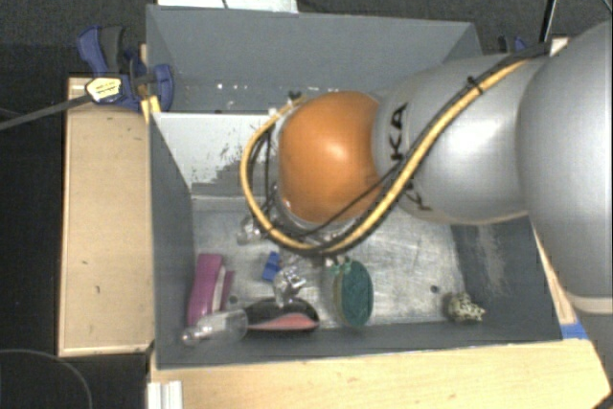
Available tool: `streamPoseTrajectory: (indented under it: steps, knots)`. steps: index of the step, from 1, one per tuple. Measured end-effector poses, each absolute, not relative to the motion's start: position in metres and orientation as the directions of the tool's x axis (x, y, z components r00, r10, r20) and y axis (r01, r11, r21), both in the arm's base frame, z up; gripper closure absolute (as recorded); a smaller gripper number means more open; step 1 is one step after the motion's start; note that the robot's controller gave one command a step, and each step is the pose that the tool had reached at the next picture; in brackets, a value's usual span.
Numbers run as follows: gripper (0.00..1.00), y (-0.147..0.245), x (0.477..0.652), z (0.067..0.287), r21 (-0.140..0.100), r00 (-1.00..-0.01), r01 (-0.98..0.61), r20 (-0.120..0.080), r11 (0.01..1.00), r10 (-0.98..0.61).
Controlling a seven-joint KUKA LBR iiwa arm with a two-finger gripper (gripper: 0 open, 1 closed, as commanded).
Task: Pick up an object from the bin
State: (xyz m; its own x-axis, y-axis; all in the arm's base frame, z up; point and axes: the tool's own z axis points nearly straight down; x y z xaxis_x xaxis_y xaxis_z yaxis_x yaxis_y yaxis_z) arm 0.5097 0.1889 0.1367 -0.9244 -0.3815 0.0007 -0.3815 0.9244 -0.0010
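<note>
Hand (287, 283): low over the front-middle floor of the bin (431, 249), largely hidden under the arm's orange cover (326, 163). Whether it is wide or narrow cannot be told, and nothing is seen held in it. Nearest item and likeliest candidate: black-and-pink oblong item (280, 317), lying flat along the front wall just in front of the hand. It looks rigid, light and smooth-shelled, so probably slippery, and is best taken across its narrow width near the middle, where it should balance. Just beside the hand, toward the view's left: small blue piece (271, 265), too small to identify. Near, toward the view's right: dark green oval pad (353, 292), lying flat. It appears soft or textured, light and tolerant of a squeeze, and is best taken across the short axis. At the oblong item's left end, seemingly touching it: clear piece (215, 329), probably hard, slick plastic, awkward against the wall. Further left, near the side wall: purple flat item (205, 287), light and apparently stiff. Well apart, front right: speckled lump (465, 307), small and irregular.
</note>
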Motion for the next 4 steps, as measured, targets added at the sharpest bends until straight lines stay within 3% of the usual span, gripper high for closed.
streamPoseTrajectory:
  steps: [1,2,3,4]
  knots:
    - [0.0,0.257,0.513,0.087,0.003,-0.943,-0.333,-0.003,0.943,-0.333]
    - [1.0,0.252,0.516,0.09,-0.003,-0.946,-0.324,-0.004,0.946,-0.324]
    - [1.0,0.245,0.509,0.094,-0.003,-0.949,-0.313,-0.023,0.95,-0.313]
    - [1.0,0.214,0.493,0.263,0.001,-0.952,-0.305,-0.009,0.952,-0.305]
